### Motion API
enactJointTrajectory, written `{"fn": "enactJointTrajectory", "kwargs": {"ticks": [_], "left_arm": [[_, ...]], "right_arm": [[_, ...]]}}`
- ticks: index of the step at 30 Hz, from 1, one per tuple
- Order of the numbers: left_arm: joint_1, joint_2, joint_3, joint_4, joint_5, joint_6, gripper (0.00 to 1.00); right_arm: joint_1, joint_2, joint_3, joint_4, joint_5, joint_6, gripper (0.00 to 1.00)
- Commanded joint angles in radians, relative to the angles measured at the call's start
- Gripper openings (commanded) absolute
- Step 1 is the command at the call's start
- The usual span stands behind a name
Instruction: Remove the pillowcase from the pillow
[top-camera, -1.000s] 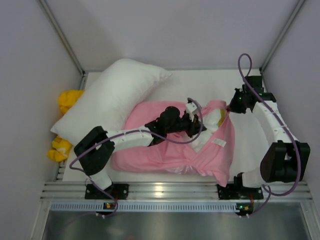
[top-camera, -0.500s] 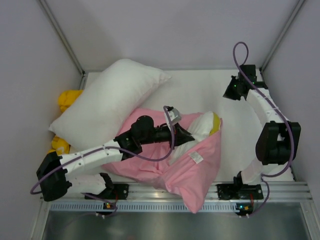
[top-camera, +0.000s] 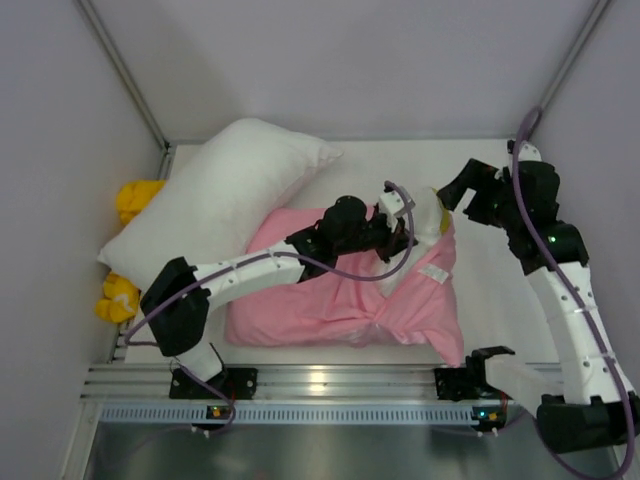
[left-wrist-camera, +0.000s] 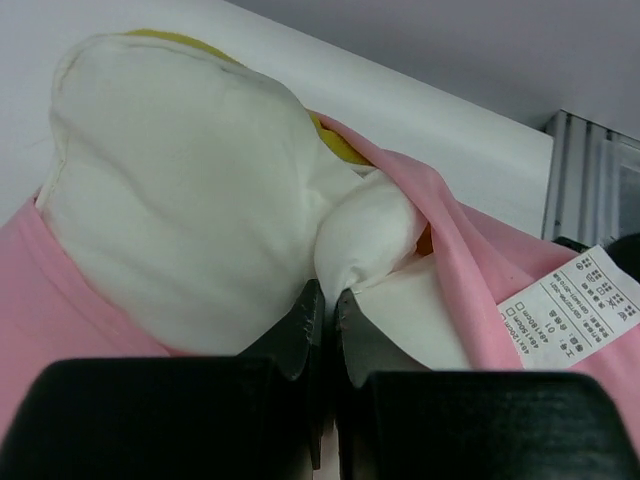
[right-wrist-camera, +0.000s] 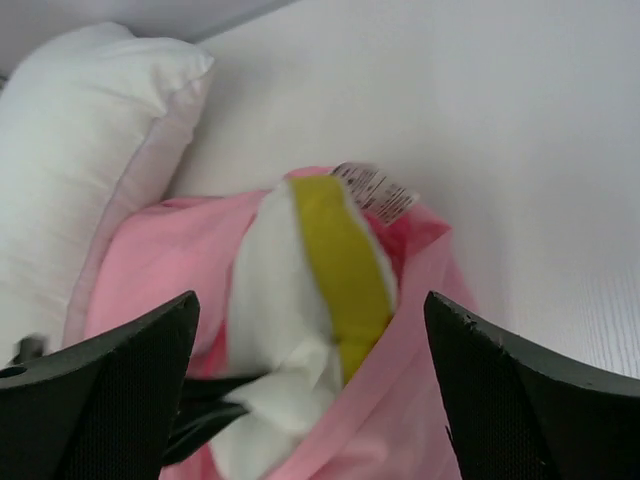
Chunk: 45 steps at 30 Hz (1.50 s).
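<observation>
Shows the pillowcase (top-camera: 320, 300) lying crumpled across the middle of the table (top-camera: 380, 165), pink and faintly shiny, with its open mouth turned toward the far right. Shows a small white label (top-camera: 435, 272) with printed lines on the pink cloth close to that mouth. Shows the pillow (top-camera: 428, 212) mostly inside the case, with only one plump white end bulging out of the mouth and a yellow band (right-wrist-camera: 340, 260) running along the edge of that end. Finds the left gripper (top-camera: 402, 222) reaching in from the near left, its arm stretched over the pink cloth. Has its jaws drawn narrow and pinching a fold of the pillow's white cover right at the mouth, with the pink hem lying just beside the pinch. Places the right gripper (top-camera: 462, 192) just beyond the exposed end, on its far right side and apart from the fabric. Has its jaws spread wide and holding nothing, with the yellow-banded end framed between them in the right wrist view. Shows a plain white pillow (top-camera: 225, 195) lying at a slant on the far left, its near edge touching the pink case. Shows a yellow cloth (top-camera: 135, 200) peeking out behind that pillow against the left wall. Ends with a metal rail (top-camera: 320, 380) along the near edge, carrying both arm bases.
</observation>
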Motion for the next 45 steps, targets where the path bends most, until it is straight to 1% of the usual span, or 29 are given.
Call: {"fn": "enactJointTrajectory", "kwargs": {"ticks": [1, 3, 4, 6, 8, 9, 11, 15, 16, 19, 20, 25, 28, 29, 30, 31, 33, 34, 39, 41, 45], "left_arm": [[0.064, 0.114, 0.182, 0.016, -0.054, 0.056, 0.00], [0.089, 0.206, 0.259, -0.023, -0.033, 0.067, 0.00], [0.115, 0.228, 0.311, -0.032, -0.025, 0.064, 0.00], [0.143, 0.266, 0.344, -0.043, 0.006, 0.050, 0.00], [0.181, 0.276, 0.371, -0.053, 0.023, 0.036, 0.00], [0.196, 0.279, 0.381, -0.059, 0.033, 0.036, 0.00], [0.232, 0.279, 0.404, -0.084, 0.050, 0.041, 0.00], [0.293, 0.251, 0.407, -0.115, 0.079, 0.051, 0.00], [0.314, 0.244, 0.405, -0.119, 0.092, 0.050, 0.00], [0.345, 0.220, 0.389, -0.124, 0.098, 0.036, 0.00], [0.350, 0.216, 0.385, -0.122, 0.095, 0.036, 0.00], [0.373, 0.225, 0.390, -0.127, 0.099, 0.027, 0.00], [0.380, 0.220, 0.376, -0.106, 0.101, 0.010, 0.00], [0.382, 0.217, 0.373, -0.100, 0.106, 0.007, 0.00], [0.384, 0.217, 0.373, -0.099, 0.106, 0.005, 0.00], [0.384, 0.216, 0.372, -0.106, 0.106, 0.008, 0.00], [0.390, 0.208, 0.369, -0.107, 0.096, 0.008, 0.00], [0.394, 0.205, 0.365, -0.107, 0.092, 0.004, 0.00], [0.457, 0.202, 0.378, -0.113, 0.040, -0.061, 0.00], [0.480, 0.210, 0.390, -0.116, 0.003, -0.107, 0.00], [0.547, 0.216, 0.393, -0.070, -0.017, -0.220, 0.00]], "right_arm": [[0.004, -0.052, 0.031, -0.145, -0.075, -0.002, 0.89], [0.007, -0.098, -0.015, -0.150, -0.092, 0.002, 0.89], [0.006, -0.111, -0.032, -0.150, -0.115, -0.002, 0.90], [0.007, -0.126, -0.096, -0.151, -0.138, -0.005, 0.88], [0.015, -0.134, -0.141, -0.151, -0.181, -0.010, 0.85], [0.019, -0.141, -0.182, -0.147, -0.189, -0.012, 0.84], [0.027, -0.169, -0.213, -0.131, -0.178, -0.012, 0.84], [0.027, -0.185, -0.228, -0.148, -0.094, -0.053, 0.84], [0.027, -0.180, -0.228, -0.150, -0.092, -0.059, 0.83], [0.028, -0.166, -0.224, -0.156, -0.126, -0.061, 0.79], [0.030, -0.172, -0.225, -0.150, -0.135, -0.059, 0.76], [0.035, -0.214, -0.216, -0.154, -0.190, -0.044, 0.69], [0.035, -0.229, -0.216, -0.164, -0.174, -0.050, 0.57], [0.035, -0.231, -0.222, -0.162, -0.168, -0.048, 0.49], [0.035, -0.229, -0.227, -0.162, -0.169, -0.050, 0.43], [0.033, -0.226, -0.230, -0.162, -0.171, -0.051, 0.32], [0.035, -0.220, -0.239, -0.162, -0.175, -0.044, 0.14], [0.035, -0.221, -0.240, -0.162, -0.175, -0.044, 0.01], [0.036, -0.257, -0.239, -0.193, -0.169, -0.041, 0.00], [0.036, -0.275, -0.230, -0.205, -0.167, -0.042, 0.00], [0.036, -0.316, -0.199, -0.252, -0.160, -0.045, 0.00]]}}
